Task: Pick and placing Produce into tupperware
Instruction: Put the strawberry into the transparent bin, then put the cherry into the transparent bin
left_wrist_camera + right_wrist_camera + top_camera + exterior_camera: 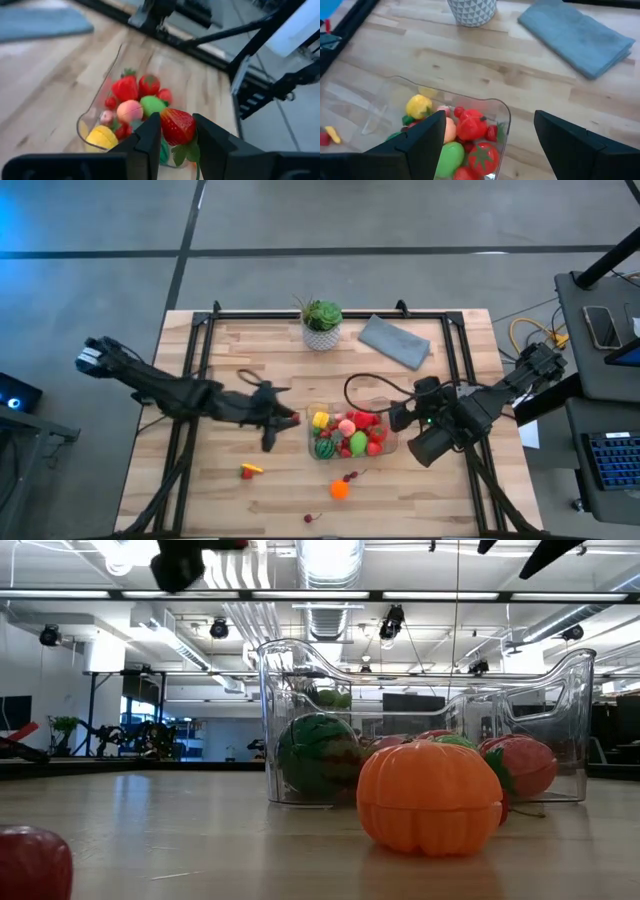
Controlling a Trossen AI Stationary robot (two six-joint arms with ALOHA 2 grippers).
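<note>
My left gripper [176, 145] pinched 1 strawberry [177, 126] beside the tupperware [312, 412] for dropping in; right gripper [487, 135] gaped empty at its far end.

The right gripper [490, 145] holds its jaws wide apart above the clear container [502, 117], which holds red, yellow and green toy fruit [470, 127]. A grey cloth [577, 35] lies on the wooden desk [485, 65] near a white pot [471, 10].

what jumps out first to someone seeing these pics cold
The clear tupperware mid-table, packed with bright toy produce, draws the eye first. Just left of it, the left hand grips a red strawberry, while the right hand waits open at the container's right end. An orange pumpkin sits loose on the wood nearer the front edge.
</note>
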